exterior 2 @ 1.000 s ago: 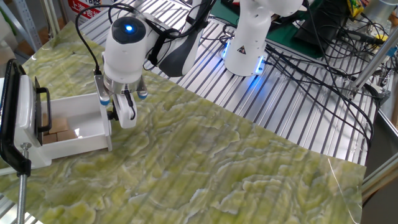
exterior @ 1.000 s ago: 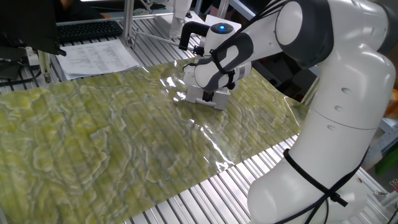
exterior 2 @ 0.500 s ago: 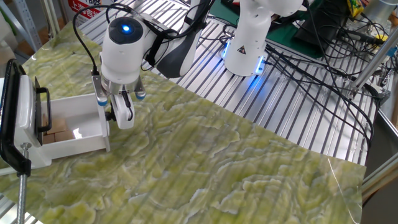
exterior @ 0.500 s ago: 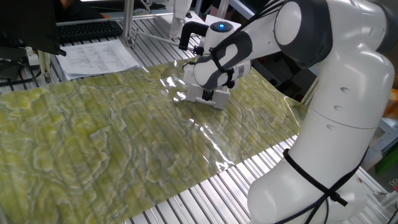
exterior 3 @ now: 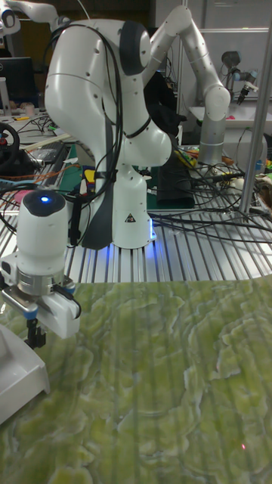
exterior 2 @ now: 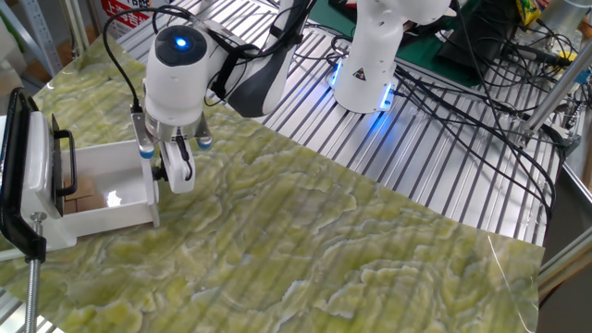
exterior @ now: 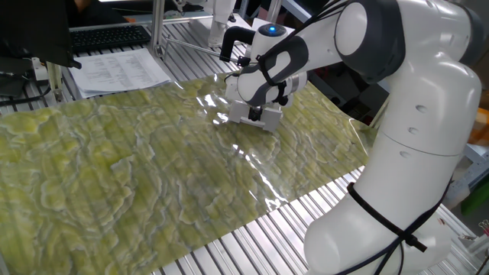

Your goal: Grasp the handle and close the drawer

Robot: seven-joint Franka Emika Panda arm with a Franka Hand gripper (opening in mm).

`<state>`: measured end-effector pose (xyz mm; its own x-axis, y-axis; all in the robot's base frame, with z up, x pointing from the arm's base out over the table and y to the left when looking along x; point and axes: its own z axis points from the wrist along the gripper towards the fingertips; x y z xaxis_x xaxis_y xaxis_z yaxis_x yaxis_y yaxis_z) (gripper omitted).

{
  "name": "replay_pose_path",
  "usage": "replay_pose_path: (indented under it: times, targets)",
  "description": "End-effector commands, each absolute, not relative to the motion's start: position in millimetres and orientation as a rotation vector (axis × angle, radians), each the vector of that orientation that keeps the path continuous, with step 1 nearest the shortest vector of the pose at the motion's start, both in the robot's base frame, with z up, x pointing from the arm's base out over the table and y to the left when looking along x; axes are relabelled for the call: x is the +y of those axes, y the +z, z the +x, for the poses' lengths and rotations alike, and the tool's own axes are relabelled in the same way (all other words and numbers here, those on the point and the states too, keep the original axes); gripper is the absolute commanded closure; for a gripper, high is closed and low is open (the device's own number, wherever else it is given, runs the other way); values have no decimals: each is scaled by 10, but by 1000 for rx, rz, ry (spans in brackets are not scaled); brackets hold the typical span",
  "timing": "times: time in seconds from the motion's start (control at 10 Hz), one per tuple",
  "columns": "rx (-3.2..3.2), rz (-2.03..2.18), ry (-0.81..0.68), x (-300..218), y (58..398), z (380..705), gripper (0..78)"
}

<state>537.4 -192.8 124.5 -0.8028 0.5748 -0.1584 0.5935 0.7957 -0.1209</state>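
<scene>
Drawer further in, hand seemingly gripping handle.

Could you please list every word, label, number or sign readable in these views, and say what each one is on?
No text can be quoted with certainty.
Printed sheets beside the table mat: the print is too small to read.
Red and white sign at the top edge: cut off and blurred, unreadable.
Robot base: a triangular warning symbol, also seen in the tall fixed view, with no legible words.

No legible text; only a triangular warning sign on the robot base.
</scene>
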Motion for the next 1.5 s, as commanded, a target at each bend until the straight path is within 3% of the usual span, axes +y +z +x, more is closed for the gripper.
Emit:
replay_pose_path:
  times: [0.1,1.5]
  targets:
    - [2873,932,-244,-1994,1274,5450,765]
    - [2894,882,-240,-2244,1312,5643,765]
